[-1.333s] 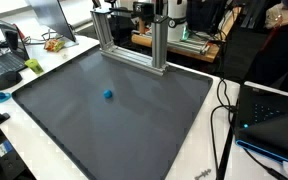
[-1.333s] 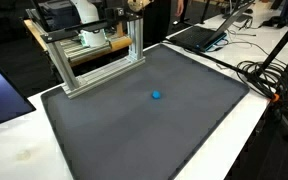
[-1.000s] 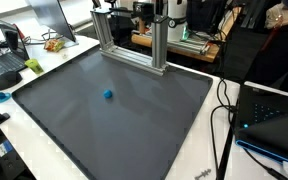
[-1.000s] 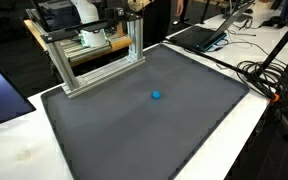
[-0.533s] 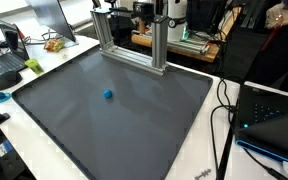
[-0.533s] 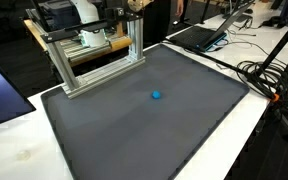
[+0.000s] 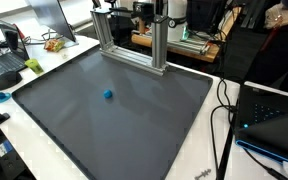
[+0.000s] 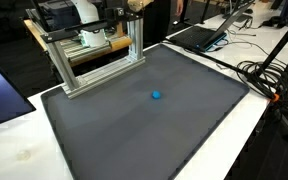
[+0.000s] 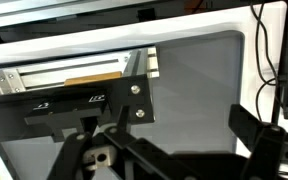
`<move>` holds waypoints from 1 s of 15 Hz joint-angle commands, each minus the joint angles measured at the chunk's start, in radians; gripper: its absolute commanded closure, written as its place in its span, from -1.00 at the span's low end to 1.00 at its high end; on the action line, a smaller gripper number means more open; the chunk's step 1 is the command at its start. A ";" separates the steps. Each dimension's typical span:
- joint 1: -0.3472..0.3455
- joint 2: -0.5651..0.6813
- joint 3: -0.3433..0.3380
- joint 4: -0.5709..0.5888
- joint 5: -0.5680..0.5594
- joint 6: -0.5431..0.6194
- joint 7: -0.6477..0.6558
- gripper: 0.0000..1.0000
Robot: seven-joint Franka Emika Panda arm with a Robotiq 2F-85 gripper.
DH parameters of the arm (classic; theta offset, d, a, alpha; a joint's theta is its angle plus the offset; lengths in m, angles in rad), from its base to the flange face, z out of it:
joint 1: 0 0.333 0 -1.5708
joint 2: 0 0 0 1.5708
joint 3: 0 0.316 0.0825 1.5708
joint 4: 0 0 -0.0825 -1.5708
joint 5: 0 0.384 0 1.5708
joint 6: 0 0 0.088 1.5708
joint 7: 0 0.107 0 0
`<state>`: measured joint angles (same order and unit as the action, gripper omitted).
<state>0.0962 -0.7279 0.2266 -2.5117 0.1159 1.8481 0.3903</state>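
At the left of an exterior view a laptop [image 7: 4,60] sits off the edge of the dark mat [image 7: 134,130]. On the mat, a little left of centre, lies the small blue ball [image 7: 108,95]; the opposite camera shows it near the middle of the frame [image 8: 156,96], alone and well apart from everything else. Further right and higher stands the aluminium frame [image 7: 156,45], which fills the upper left in the wrist view [image 9: 74,85]. There the gripper [image 9: 164,150] comes in from the lower edge, its dark fingers [image 9: 256,135] spread wide and clamped on nothing, though shadow makes the left one hard to separate from the frame's black bracket. The likely trouble is that bracket: the tool hangs just beside the frame, so a careless sweep toward the mat could knock a finger against the posts. The ball, round on a flat surface, would probably roll off at a glancing touch. At the far right, cables [image 7: 224,110] trail near the mat's edge. The ball is absent from the wrist view, and most of the arm is out of the picture past the top edge in both exterior views.
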 commanded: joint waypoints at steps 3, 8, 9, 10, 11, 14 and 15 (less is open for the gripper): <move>-0.031 -0.080 -0.089 0.013 -0.064 -0.074 -0.148 -1.00; -0.077 -0.074 -0.152 -0.016 -0.135 0.023 -0.245 -1.00; -0.081 -0.069 -0.167 -0.029 -0.137 0.052 -0.266 -1.00; -0.084 -0.063 -0.180 -0.039 -0.133 0.079 -0.286 -1.00; -0.088 -0.052 -0.187 -0.046 -0.133 0.098 -0.299 -1.00; -0.100 -0.026 -0.199 -0.072 -0.137 0.149 -0.321 -1.00; -0.103 -0.013 -0.200 -0.079 -0.136 0.159 -0.322 -1.00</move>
<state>0.0044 -0.7697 0.0357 -2.5693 -0.0038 1.9616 0.0939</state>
